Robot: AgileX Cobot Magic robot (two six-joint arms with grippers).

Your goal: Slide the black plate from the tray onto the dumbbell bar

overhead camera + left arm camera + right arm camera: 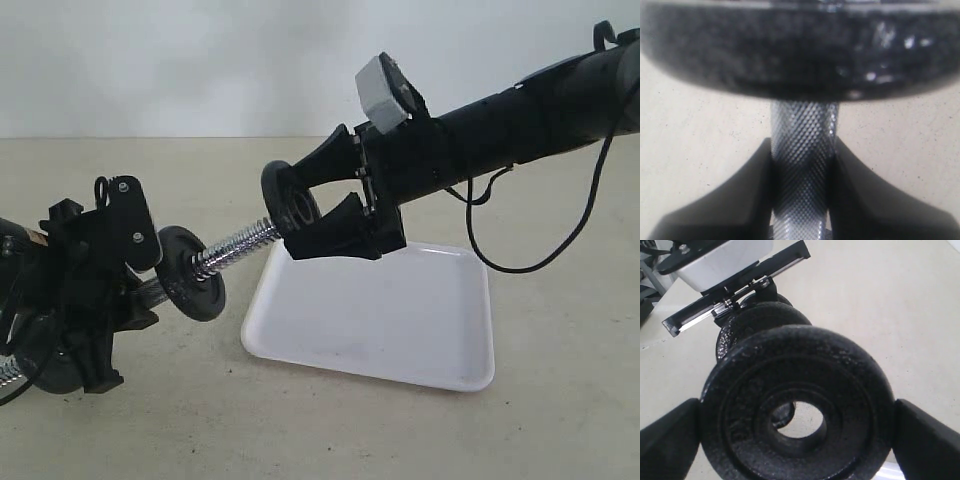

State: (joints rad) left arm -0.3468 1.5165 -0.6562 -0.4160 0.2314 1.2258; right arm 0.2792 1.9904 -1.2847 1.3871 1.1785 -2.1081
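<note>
My right gripper (pixel 298 210) is gripping a black plate (pixel 276 190), held upright above the tray's (pixel 400 330) near-left corner. In the right wrist view the plate (pixel 740 405) fills the space between both fingers (pixel 927 440). Through its hole, off to one side, the end of the dumbbell bar (pixel 783 415) shows. My left gripper (pixel 140 275) is shut on the dumbbell bar (pixel 235 245), which slants up toward the plate. Its jaws clamp the knurled shaft (pixel 802 130). Another black disc (pixel 190 272) (pixel 800 55) sits on the bar just ahead of the jaws.
The white tray (pixel 400 330) lies on the beige table with nothing showing on it. A black cable (pixel 520 262) hangs from the right arm over the tray's far right. A further disc (pixel 45 365) sits at the bar's low end by the left arm.
</note>
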